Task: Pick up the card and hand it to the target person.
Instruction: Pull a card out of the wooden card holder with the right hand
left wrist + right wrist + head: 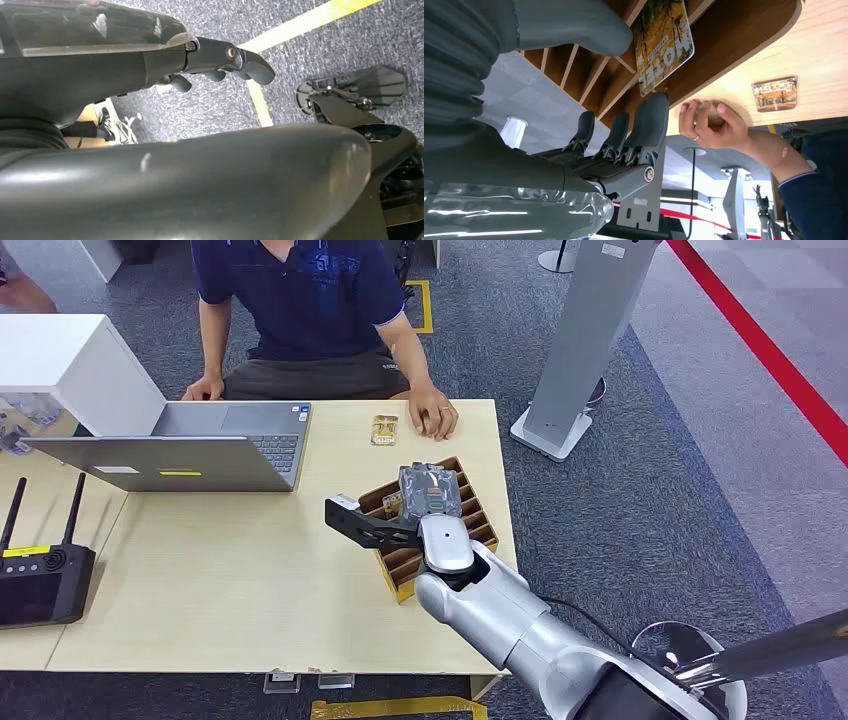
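A card (663, 46) printed "MOTEL" stands in a slot of the wooden slotted card box (470, 525) near the table's right edge. My right hand (430, 498) hovers over that box. In the right wrist view its thumb (574, 25) lies on one side of the card and its dark fingers (650, 120) on the other, spread, with the card's face uncovered. A second card (384, 430) lies flat on the table beside the seated person's hand (436, 420). My left hand (220, 57) hangs above the carpet and holds nothing.
The person (300, 300) sits across the light wooden table (250, 590). An open laptop (200, 445) stands at the back left, a black device with two antennas (40, 580) at the left edge, and a white box (70, 360) behind. A grey pillar stand (580, 350) rises right of the table.
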`<state>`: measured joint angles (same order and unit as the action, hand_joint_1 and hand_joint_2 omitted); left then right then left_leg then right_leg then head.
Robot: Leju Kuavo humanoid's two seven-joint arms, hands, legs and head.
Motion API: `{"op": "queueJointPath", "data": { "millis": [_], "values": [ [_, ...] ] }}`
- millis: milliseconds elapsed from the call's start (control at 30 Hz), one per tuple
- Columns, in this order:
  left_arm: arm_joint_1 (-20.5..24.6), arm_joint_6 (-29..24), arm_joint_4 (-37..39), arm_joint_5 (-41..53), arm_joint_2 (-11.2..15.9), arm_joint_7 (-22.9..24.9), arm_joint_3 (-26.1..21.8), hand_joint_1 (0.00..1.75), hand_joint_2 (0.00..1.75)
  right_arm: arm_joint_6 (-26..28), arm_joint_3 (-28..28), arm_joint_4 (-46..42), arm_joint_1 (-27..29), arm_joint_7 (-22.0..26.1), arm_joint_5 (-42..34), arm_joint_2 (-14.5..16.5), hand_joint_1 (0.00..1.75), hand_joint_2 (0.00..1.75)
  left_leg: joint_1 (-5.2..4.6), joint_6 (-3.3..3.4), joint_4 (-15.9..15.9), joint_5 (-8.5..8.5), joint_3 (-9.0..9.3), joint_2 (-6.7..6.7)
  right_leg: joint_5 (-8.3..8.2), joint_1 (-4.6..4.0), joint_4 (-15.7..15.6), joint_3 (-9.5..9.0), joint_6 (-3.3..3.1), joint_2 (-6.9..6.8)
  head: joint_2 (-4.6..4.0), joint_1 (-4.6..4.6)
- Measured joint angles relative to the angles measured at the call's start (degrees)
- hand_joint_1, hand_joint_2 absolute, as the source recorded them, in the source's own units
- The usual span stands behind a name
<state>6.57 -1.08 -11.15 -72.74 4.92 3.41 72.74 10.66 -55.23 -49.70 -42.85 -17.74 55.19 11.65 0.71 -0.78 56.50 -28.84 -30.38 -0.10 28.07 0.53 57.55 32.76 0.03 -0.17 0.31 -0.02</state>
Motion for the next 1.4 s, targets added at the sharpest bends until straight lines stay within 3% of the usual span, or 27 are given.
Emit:
{"op": "queueJointPath", "data": {
  "millis": [1067, 1233, 1400],
  "values": [
    [0.0, 0.1, 0.0, -0.6, 0.1, 0.2, 0.7, 0.00, 0.00, -1.0, 0.5, 0.4, 1.0, 1.4, -0.4, 0.0, 0.83, 1.75, 0.00, 0.00, 0.0, 0.00, 0.00, 0.00, 0.00, 0.00, 0.0, 0.01, 0.00, 0.00, 0.00, 0.00],
    [0.0, 0.2, 0.0, -0.6, 0.1, 0.2, 0.7, 0.00, 0.00, -0.9, 0.6, 0.3, 1.1, 1.4, -0.4, -0.2, 0.93, 1.75, 0.00, 0.00, 0.0, 0.00, 0.00, 0.00, 0.00, 0.00, 0.0, 0.00, 0.00, 0.00, 0.00, 0.00],
    [0.0, 0.2, 0.0, -0.5, 0.1, 0.2, 0.9, 0.00, 0.00, -0.9, 0.9, 0.3, 1.1, 1.3, -0.4, -0.4, 1.26, 1.75, 0.00, 0.00, 0.0, 0.00, 0.00, 0.00, 0.00, 0.00, 0.0, 0.00, 0.00, -0.01, 0.00, 0.00]
  ]
}}
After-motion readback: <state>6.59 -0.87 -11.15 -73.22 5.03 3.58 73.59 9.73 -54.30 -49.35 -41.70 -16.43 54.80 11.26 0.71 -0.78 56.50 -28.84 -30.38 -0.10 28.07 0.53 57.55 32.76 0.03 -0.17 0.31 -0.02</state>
